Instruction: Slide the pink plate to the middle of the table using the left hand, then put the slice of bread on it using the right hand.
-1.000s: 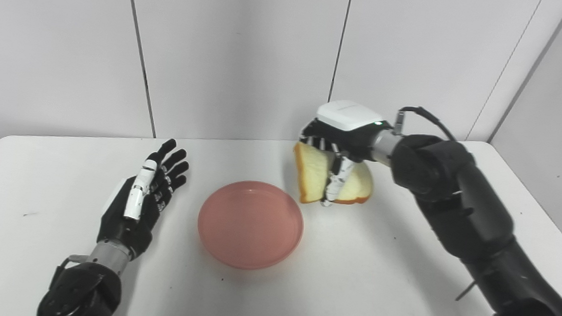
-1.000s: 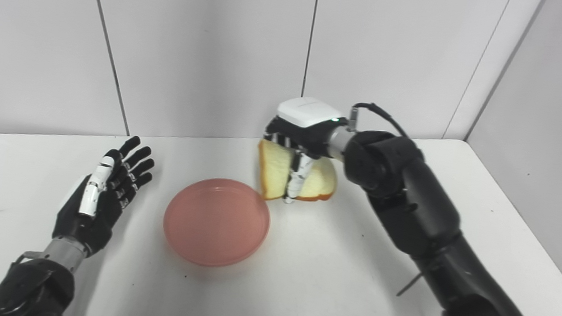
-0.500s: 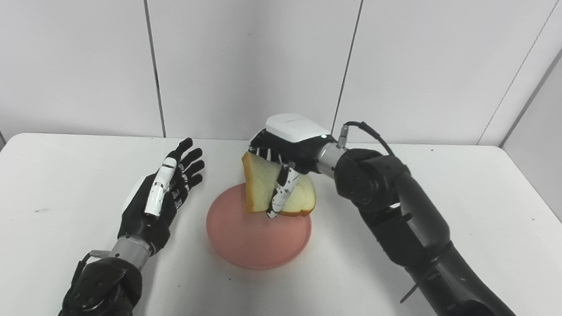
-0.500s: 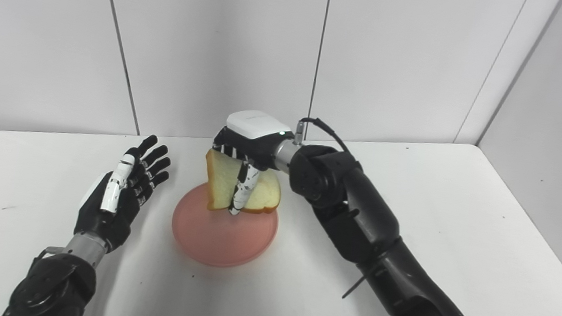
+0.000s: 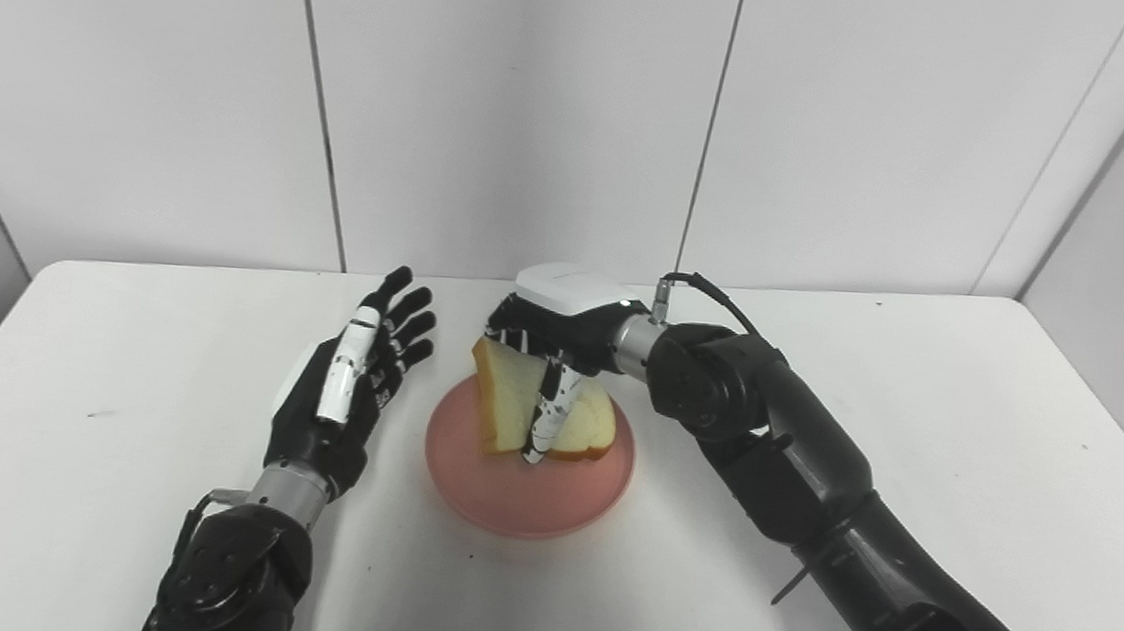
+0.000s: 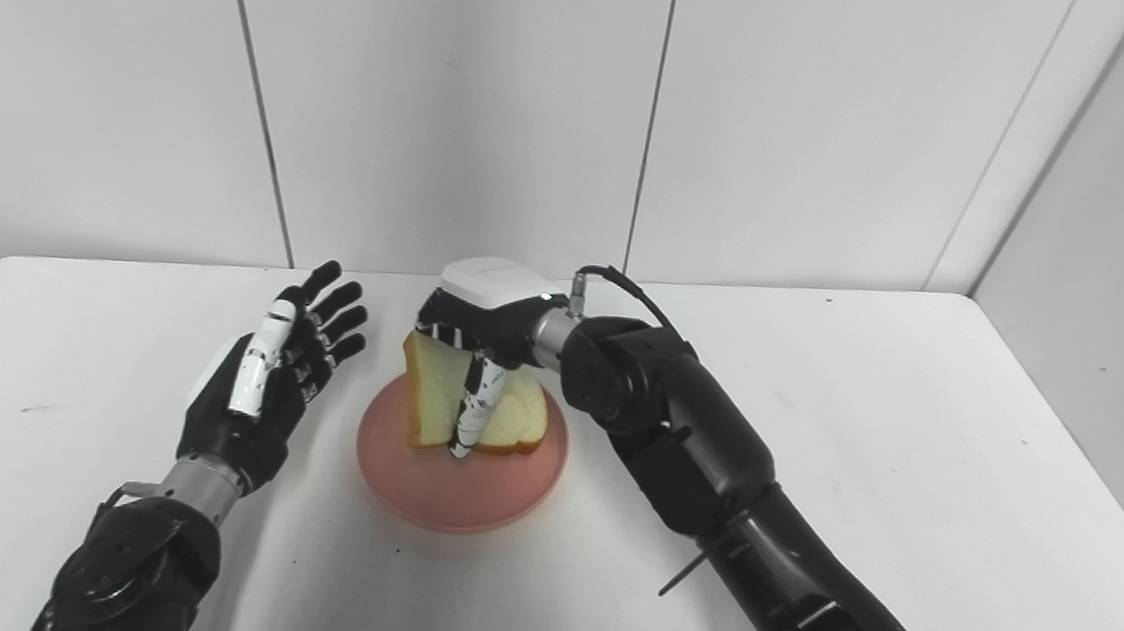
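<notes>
Our right hand, still pinching the bread, has carried it over the pink plate; release comes next, left hand spread

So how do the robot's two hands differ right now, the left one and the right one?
The left hand is open, fingers spread and holding nothing; the right hand is shut on the slice of bread. The left hand sits beside the pink plate, to its left; the right hand is over the plate. The left hand's fingers point away toward the wall; the right hand's fingers point down. Both are black hands with white parts.
</notes>
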Action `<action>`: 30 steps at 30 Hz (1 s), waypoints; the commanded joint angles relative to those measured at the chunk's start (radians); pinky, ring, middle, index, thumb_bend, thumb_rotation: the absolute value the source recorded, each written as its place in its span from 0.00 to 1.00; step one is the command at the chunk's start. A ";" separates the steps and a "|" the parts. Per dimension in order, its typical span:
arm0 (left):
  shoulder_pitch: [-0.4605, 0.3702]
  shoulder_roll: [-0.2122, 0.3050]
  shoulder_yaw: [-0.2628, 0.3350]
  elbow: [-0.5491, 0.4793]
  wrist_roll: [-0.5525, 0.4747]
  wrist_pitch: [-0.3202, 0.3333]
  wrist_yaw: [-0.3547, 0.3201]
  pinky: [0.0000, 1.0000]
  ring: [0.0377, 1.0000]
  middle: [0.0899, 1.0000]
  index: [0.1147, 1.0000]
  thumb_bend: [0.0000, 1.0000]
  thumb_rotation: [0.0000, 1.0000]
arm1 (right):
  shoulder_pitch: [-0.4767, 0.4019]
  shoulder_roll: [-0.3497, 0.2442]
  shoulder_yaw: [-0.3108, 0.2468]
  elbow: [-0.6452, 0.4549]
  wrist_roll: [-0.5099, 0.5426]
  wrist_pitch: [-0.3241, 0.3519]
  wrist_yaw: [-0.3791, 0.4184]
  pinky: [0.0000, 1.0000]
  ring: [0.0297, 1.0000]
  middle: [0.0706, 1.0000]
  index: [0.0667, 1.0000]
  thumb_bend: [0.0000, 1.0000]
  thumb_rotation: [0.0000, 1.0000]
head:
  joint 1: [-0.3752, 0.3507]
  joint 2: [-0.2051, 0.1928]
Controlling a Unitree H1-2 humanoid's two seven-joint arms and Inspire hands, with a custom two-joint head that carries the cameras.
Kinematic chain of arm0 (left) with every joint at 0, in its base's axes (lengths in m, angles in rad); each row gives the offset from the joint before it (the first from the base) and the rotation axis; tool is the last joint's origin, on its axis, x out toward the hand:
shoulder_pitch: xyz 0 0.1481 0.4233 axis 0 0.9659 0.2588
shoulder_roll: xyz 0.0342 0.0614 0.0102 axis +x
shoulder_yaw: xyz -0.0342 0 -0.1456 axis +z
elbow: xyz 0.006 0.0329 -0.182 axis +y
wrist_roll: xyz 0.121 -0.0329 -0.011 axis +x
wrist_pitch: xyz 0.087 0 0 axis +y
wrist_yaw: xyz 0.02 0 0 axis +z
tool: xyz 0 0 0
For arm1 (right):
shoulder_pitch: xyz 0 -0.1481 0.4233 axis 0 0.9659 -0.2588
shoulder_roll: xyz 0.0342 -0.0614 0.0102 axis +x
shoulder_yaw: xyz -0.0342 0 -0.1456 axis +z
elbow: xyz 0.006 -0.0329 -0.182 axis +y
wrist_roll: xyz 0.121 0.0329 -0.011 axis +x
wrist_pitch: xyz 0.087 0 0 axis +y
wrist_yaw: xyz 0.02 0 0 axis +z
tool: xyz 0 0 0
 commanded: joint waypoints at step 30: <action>-0.056 0.007 -0.002 -0.078 0.003 0.003 0.016 0.94 0.93 0.93 0.92 0.40 1.00 | -0.035 0.023 0.003 -0.049 0.016 0.069 0.075 0.84 0.92 0.94 0.94 0.93 0.31 | 0.000 0.024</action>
